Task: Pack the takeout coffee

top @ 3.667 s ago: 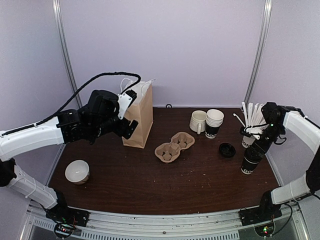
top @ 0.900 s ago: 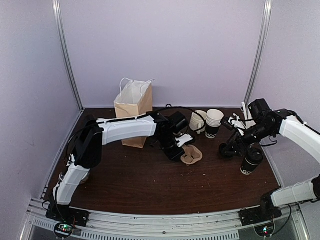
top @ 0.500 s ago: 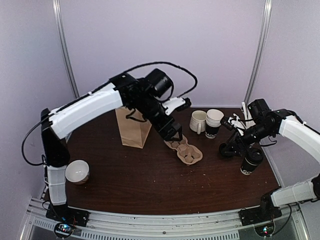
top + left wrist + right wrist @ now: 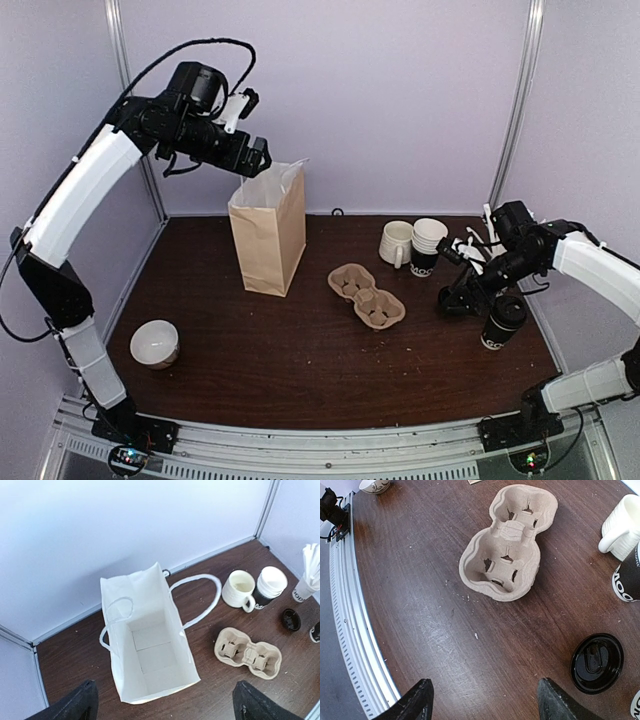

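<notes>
Step in hand (my reading): staging before the pick. The takeout coffee (image 4: 503,322) stands lidded and upright at 3 o'clock on the tabletop (image 4: 300,365), not yet in anything; the cup carrier (image 4: 367,295) lies near centre with both wells vacant; the paper bag (image 4: 268,235) stands upright at 11 o'clock, mouth open. The left end effector (image 4: 252,155) hangs high above the bag mouth, fingers spread wide, holding nothing; the right end effector (image 4: 455,295) hovers low over a loose black lid (image 4: 596,662), jaws apart, likewise holding nothing; the coffee is just beside it at its 4 o'clock in the top view. Next move, as I judge it: the right end effector shifts onto the coffee, closes on the cup wall below the lid, keeps the cup plumb and sets it into a carrier well or the bag; grip lightly, since a paper wall probably gives. Views compared: only the left wrist looks straight down into the bag, showing a bare interior and both handles splayed outward; the top view gives just the bag's side. Both wrist views show the carrier wells and the loose lid plainly; in the top view that lid is mostly masked by the end effector. Only the top view shows the coffee whole. The mug (image 4: 396,243) and cup stack (image 4: 428,248) sit at 1 o'clock (not this job's items).
</notes>
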### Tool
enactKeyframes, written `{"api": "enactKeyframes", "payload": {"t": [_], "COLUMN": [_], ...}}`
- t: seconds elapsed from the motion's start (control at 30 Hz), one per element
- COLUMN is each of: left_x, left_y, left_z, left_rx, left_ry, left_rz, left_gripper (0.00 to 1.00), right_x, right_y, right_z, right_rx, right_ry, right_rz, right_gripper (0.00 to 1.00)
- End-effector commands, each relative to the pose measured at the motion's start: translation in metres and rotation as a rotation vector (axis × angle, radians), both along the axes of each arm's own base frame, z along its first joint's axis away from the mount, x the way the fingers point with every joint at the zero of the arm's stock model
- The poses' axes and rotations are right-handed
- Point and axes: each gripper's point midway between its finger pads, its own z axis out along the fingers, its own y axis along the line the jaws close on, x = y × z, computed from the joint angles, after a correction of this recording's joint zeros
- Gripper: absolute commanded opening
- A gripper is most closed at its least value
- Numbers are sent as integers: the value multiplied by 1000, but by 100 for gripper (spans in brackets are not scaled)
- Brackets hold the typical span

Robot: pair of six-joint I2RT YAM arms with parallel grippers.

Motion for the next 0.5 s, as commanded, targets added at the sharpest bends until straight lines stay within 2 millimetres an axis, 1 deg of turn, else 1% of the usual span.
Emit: {"api": "enactKeyframes", "payload": {"t": [0.0, 0.07, 0.2, 0.27, 0.37, 0.47], "left_x": [26, 38, 58, 64, 63, 67], "left_y": [1, 10, 28, 28, 16, 21], "left_z": [-34, -47, -67, -71, -70, -69], "left_rx": [61, 76, 34, 12, -27, -29], "left_ry": [65, 95, 163, 173, 183, 174], "left_rz": [58, 100, 162, 148, 85, 111], "left_gripper": [98, 98, 96, 92, 85, 83], "right_x": [-1, -1, -2, -2, -2, -2], "right_y": [-3, -4, -4, -4, -4, -4], "right_z": [-1, -1, -2, -3, -5, -6], "right_rx": [-18, -20, -22, -24, -27, -28], "right_ry": [-34, -34, -32, -32, -23, -20], "right_rz": [-8, -9, -8, -8, -7, -7], "right_gripper": [74, 74, 74, 74, 74, 74]}}
